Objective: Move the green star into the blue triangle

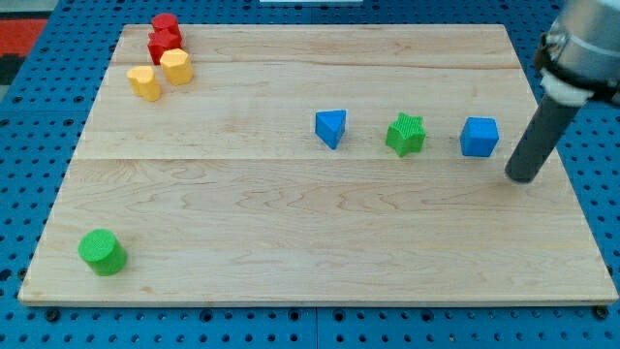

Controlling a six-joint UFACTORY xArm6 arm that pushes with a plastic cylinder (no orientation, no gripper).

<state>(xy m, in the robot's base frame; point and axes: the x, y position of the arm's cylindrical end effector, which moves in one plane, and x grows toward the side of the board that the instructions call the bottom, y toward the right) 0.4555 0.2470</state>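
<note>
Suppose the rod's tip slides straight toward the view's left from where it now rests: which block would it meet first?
Probably the blue cube. My tip sits right of and slightly below it, so a level leftward path might just graze its lower edge, or miss.

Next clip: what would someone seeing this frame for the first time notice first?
Probably the dark rod coming in from the view's upper right, my tip resting just right of the blue cube. That cube lines up in a row with the green star and blue triangle across the middle of the wooden board. A red-and-yellow cluster sits top left, and a green cylinder alone at bottom left.
</note>
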